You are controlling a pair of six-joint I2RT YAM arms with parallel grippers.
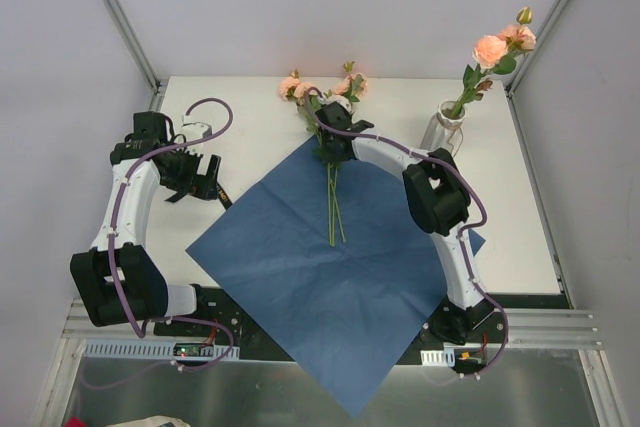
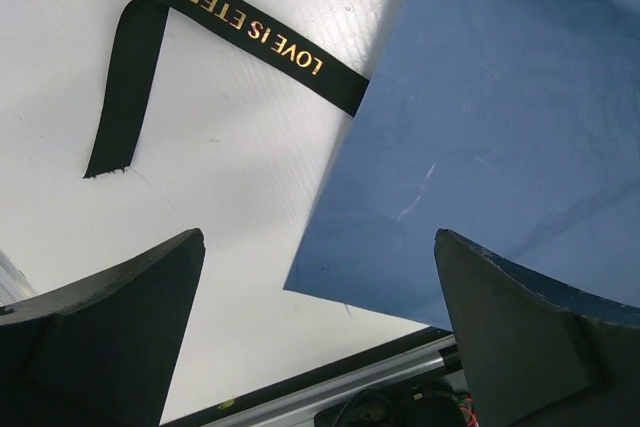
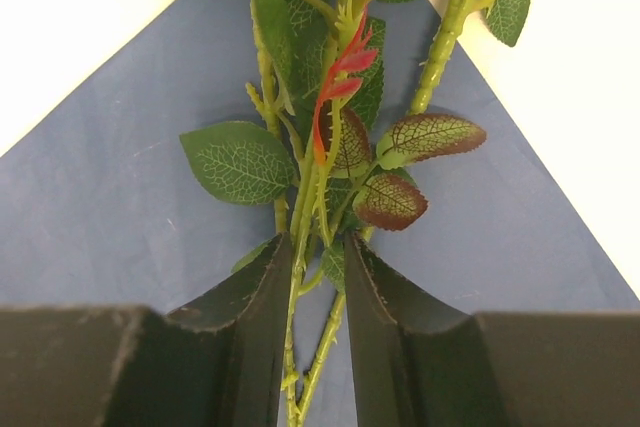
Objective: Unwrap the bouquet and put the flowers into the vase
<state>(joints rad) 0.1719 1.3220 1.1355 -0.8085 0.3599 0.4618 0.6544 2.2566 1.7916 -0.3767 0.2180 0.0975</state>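
Observation:
The bouquet lies unwrapped. Its peach-pink flowers rest on the far corner of the spread blue paper, heads toward the back and stems pointing toward me. My right gripper is down over them. In the right wrist view its jaws stand narrowly apart around two green stems, with a slim gap still showing. The vase stands at the back right, holding one rose stem. My left gripper hovers wide open and holds nothing.
The black ribbon with gold lettering lies loose on the white table, running under the paper's left corner. The paper's near corner hangs over the table's front edge. Grey walls enclose the left, back and right sides.

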